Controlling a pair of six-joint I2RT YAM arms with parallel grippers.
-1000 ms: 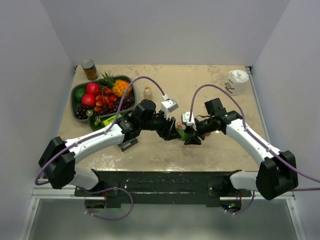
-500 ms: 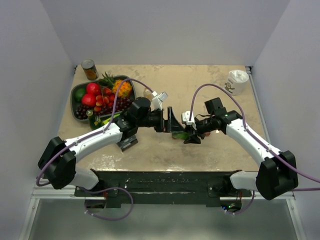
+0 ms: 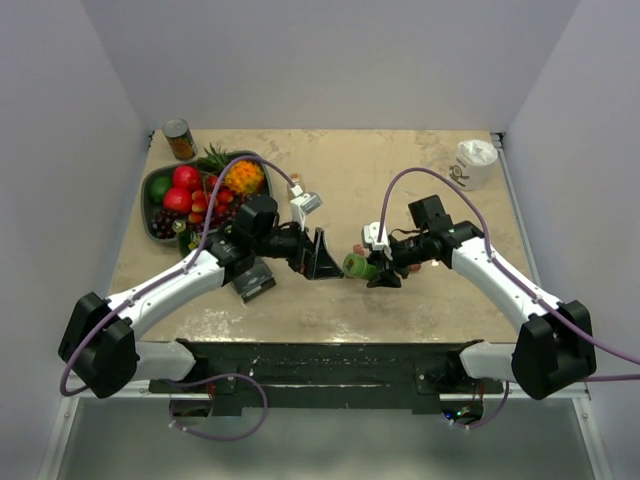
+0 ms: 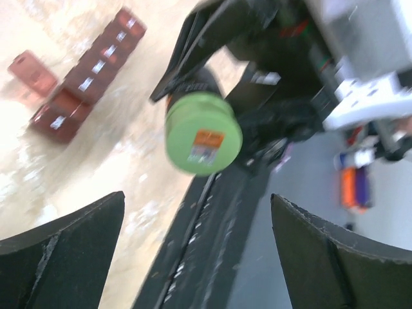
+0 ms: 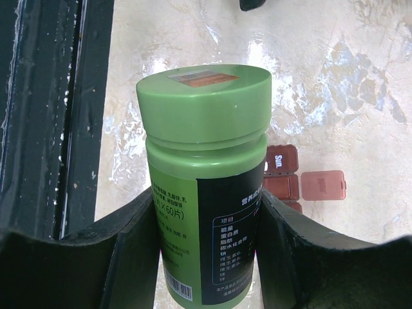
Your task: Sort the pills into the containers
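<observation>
A mottled beige surface [image 3: 400, 170] lies between white walls. A fruit tray [image 3: 146, 195] sits well behind the left fingers [image 4: 64, 244], off their far side. Those fingers are spread as wide as they go, hold nothing, and point at the bottle [image 5: 203, 167]. Its green cap sits just ahead of them, centred on the gap and touching neither finger. The bottle's long axis runs roughly level from the right fingers [image 5: 122, 251] toward the left ones, cap first. The right fingers pinch its body from both sides below the cap, which is on. So the left arm is the nearer one to the cap, and drawing back from it looks like the step in hand.

The strip [image 4: 90, 74] lies flat on the surface beneath the right fingers and the bottle. From the left fingers it is beyond the cap and to one side, with its long axis slanting away.

From above, the right arm hides part of the strip. In the right wrist view the bottle covers all but a few compartments, one marked "Sun.". A paler square lies just beside them, either an open lid or a loose piece; I cannot tell which. The left wrist view is blurred. No pills show anywhere. A white cup [image 3: 474, 162] stands well beyond the right fingers
</observation>
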